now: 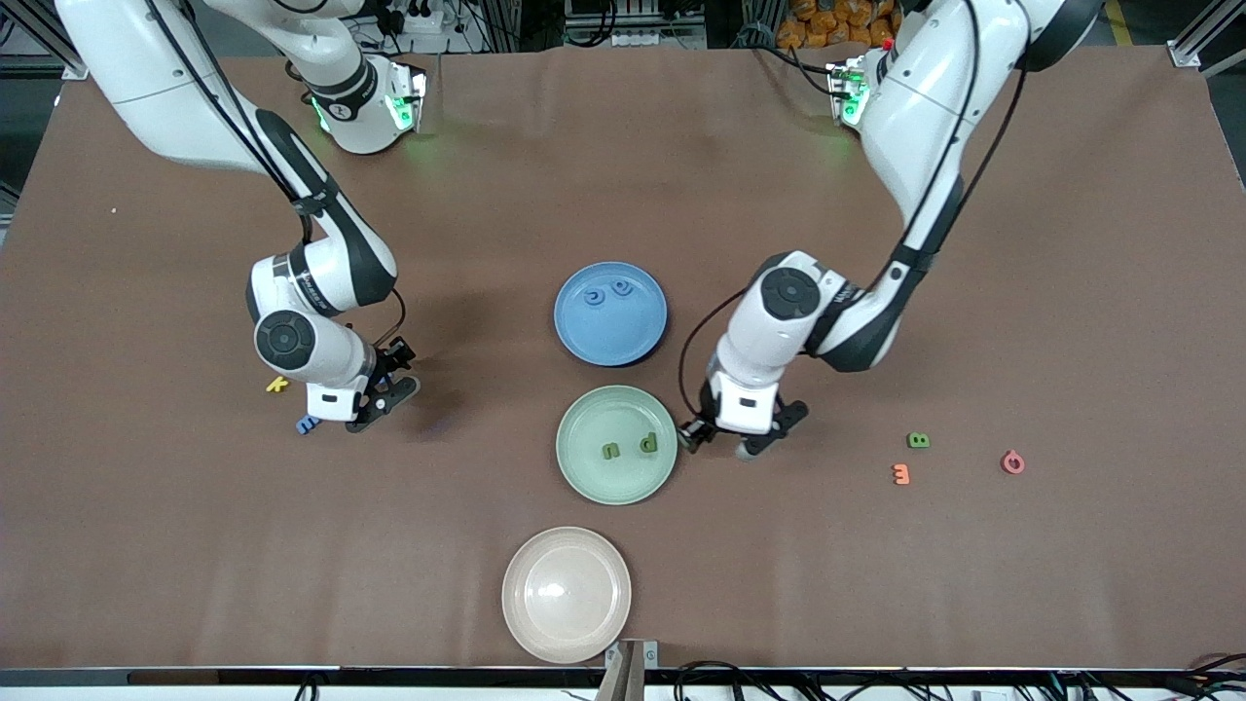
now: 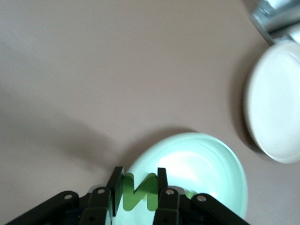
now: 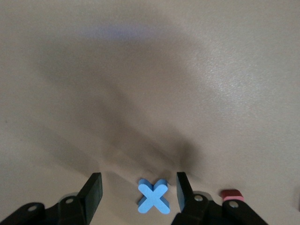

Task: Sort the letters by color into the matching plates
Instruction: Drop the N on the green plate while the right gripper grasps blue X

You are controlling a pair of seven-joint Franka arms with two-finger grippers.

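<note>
1. Cream plate [image 1: 566, 594] lay nearest the front camera, nearer than the green plate [image 1: 616, 444], nothing on it; it also showed in the left wrist view [image 2: 274, 105].
2. Green plate sat mid-table with two green letters on it, an "n" [image 1: 610, 451] and a "d" [image 1: 649, 444].
3. Blue plate [image 1: 610, 313] lay farther from the camera than the green plate, with two blue letters [image 1: 606, 292] on it.
4. Left gripper [image 1: 717, 440] hung just over the green plate's rim at the left arm's end, fingers clamped tight on a green zigzag letter [image 2: 139, 191], held upright between the pads; mint rim [image 2: 220, 150] showed right under it.
5. Right gripper [image 1: 375, 399] was down at the table, well apart from the green plate toward the right arm's end. Fingers [image 3: 92, 190] were partly spread, straddling a blue X letter [image 3: 154, 196] flat on the cloth; pads were not touching it.
6. Another blue letter [image 1: 308, 424] lay just beside the right gripper; a yellow letter [image 1: 277, 385] was near it, farther from the camera.
7. Toward the left arm's end, well apart from the green plate: green letter [image 1: 918, 440], orange letter [image 1: 901, 473] just nearer the camera, red letter [image 1: 1012, 462] beside them.
8. Brown tablecloth [image 1: 876, 604] covered the whole table.
</note>
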